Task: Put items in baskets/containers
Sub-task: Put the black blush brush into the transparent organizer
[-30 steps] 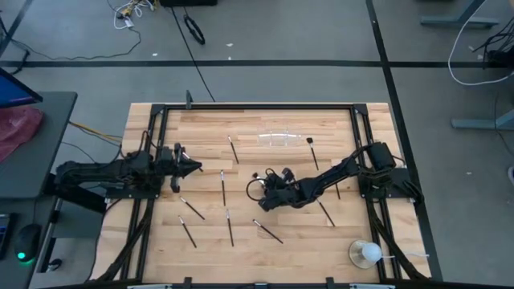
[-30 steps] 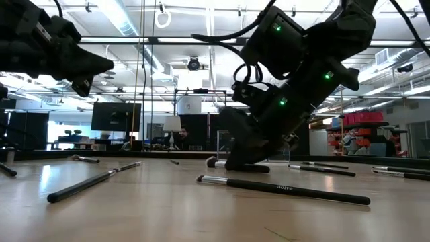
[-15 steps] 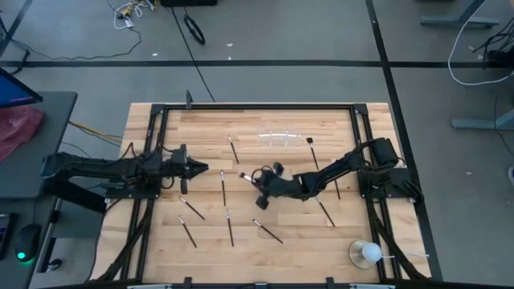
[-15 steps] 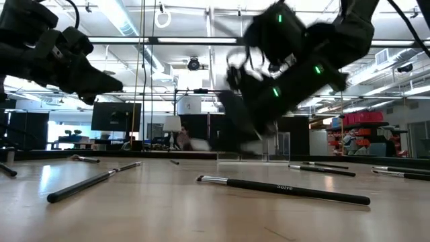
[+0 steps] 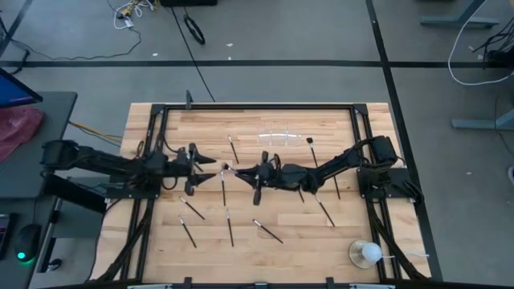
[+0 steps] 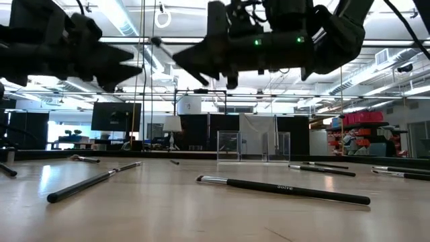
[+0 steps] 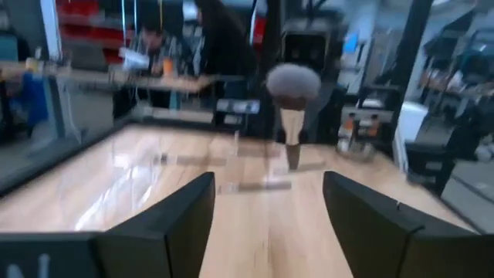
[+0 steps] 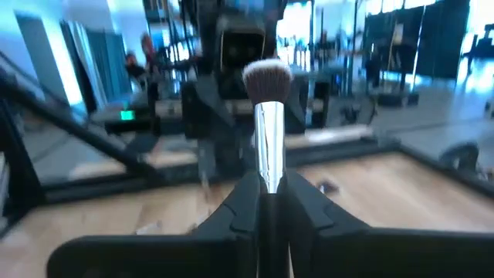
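Note:
My right gripper (image 5: 245,170) hangs above the table's middle, pointing level toward the left, shut on a makeup brush (image 8: 267,116) with a silver ferrule and a pale tuft (image 5: 226,168). My left gripper (image 5: 210,168) faces it from the left, open, its fingers (image 7: 185,208) apart just short of the tuft (image 7: 293,81). Several other dark brushes lie flat on the wood, among them one (image 5: 222,186) under the grippers and one (image 6: 282,189) near the low camera. The clear organizer (image 5: 281,138) stands at the far middle (image 6: 252,144). My right gripper pinches the brush between its two fingers just behind the silver ferrule (image 8: 268,166); the handle behind that is hidden by the fingers. The brush lies along the fingers and sticks out ahead, tuft toward the table's left. It is level and lifted clear of the table.
A white ball-shaped object on a clear base (image 5: 365,254) stands at the near right corner. Black frame rails (image 5: 257,107) run along the table's far edge and sides. Bare wood lies between the scattered brushes.
My right gripper has risen off the table with the brush, tipped up from pointing down to level, and gone toward the table's left. My left gripper has moved toward the table's middle and opened.

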### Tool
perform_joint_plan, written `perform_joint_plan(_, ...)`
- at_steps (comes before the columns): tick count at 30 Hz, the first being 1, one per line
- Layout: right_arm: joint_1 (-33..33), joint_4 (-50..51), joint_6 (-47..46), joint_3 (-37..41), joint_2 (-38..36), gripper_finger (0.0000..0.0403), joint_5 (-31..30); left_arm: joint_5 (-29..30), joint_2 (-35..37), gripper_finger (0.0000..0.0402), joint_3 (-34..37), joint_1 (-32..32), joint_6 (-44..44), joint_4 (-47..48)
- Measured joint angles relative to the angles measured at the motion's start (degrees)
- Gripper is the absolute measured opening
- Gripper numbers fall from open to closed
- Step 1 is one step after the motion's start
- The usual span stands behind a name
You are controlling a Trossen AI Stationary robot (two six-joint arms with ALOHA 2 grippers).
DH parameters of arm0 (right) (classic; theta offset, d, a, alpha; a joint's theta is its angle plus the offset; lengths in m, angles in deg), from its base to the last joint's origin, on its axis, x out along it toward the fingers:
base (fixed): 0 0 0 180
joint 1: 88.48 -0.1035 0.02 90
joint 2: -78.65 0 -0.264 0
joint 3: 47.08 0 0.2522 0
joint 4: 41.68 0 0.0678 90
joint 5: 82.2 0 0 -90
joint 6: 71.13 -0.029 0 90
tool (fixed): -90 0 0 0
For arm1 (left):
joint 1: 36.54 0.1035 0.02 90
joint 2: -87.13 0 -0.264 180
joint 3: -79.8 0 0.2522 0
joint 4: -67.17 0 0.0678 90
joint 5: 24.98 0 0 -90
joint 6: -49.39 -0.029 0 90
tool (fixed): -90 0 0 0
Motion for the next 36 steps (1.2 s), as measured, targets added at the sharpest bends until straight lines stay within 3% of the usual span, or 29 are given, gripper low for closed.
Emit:
perform_joint_plan(3,0.1,-2.9,1.4,0.0,0.0,0.003,-0.1,0.0,-6.1,0.025,0.0,0.0,-0.5,-10.5)
perform_joint_plan(8,0.2,-7.1,3.6,-0.1,-0.1,0.003,-0.4,-0.9,-16.4,0.0235,-4.2,0.0,-0.3,-19.1)
perform_joint_plan(17,0.0,-7.8,5.0,-0.1,-0.1,0.003,-2.5,-3.4,-29.2,0.0229,-15.5,0.2,-0.6,-24.1)
perform_joint_plan(22,-0.8,-12.2,6.0,2.9,-0.1,0.003,-5.8,-5.5,-31.0,0.0199,-17.5,0.2,-0.5,-24.3)
perform_joint_plan(31,-1.0,-17.9,4.2,6.9,-0.2,0.003,-6.7,-4.7,-31.3,0.0082,-18.3,1.8,1.0,-24.7)
perform_joint_plan(36,-1.0,-18.6,4.7,7.0,-0.2,0.003,-7.1,-6.1,-31.2,0.0069,-20.5,2.1,1.0,-21.7)
